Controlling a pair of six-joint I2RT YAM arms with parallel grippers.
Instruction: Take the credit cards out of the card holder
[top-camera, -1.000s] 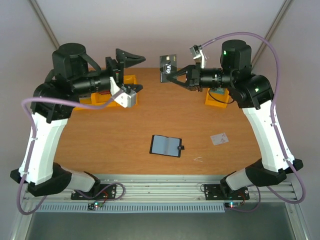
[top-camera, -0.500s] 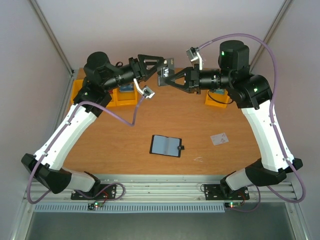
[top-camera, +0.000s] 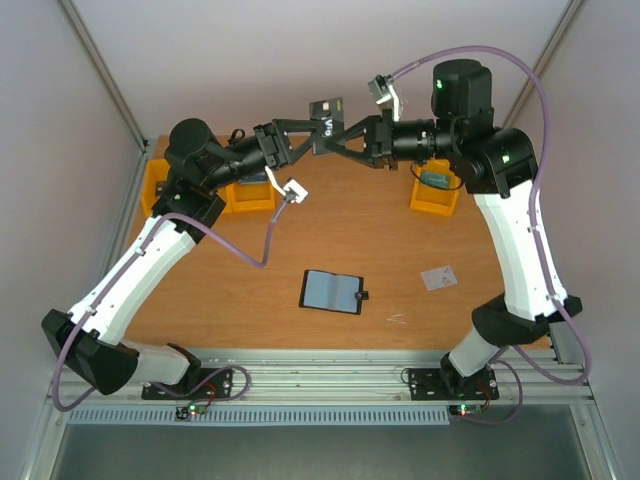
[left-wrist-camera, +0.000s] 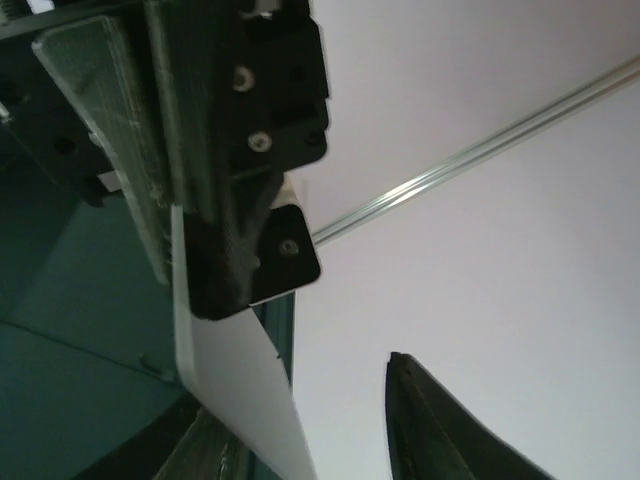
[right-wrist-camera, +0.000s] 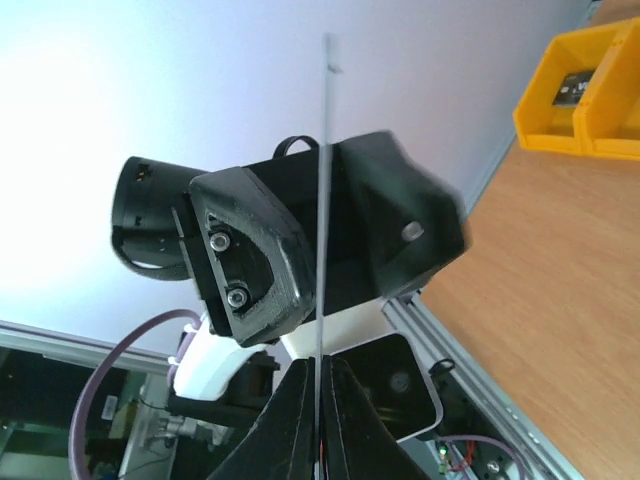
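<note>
A dark credit card (top-camera: 325, 110) with light lettering is held up in the air over the table's back edge, and my right gripper (top-camera: 337, 130) is shut on it. The right wrist view shows this card (right-wrist-camera: 325, 180) edge-on, pinched between the right gripper (right-wrist-camera: 321, 375). My left gripper (top-camera: 316, 130) faces it from the left, its jaws straddling the card (left-wrist-camera: 235, 390). A wide gap is left to one left finger (left-wrist-camera: 440, 430). The card holder (top-camera: 331, 291) lies open flat at mid-table, grey-blue inside up. A whitish credit card (top-camera: 438, 276) lies on the table to its right.
Yellow bins stand along the back: one (top-camera: 247, 192) under the left arm, one (top-camera: 158, 185) at the far left, and one (top-camera: 437, 190) at the right with a dark thing in it. A small white scrap (top-camera: 397, 319) lies near the front edge.
The left arm has swung from the left to the middle, bringing its gripper round the held card, and its jaws have narrowed. The right gripper has raised the card a little.
</note>
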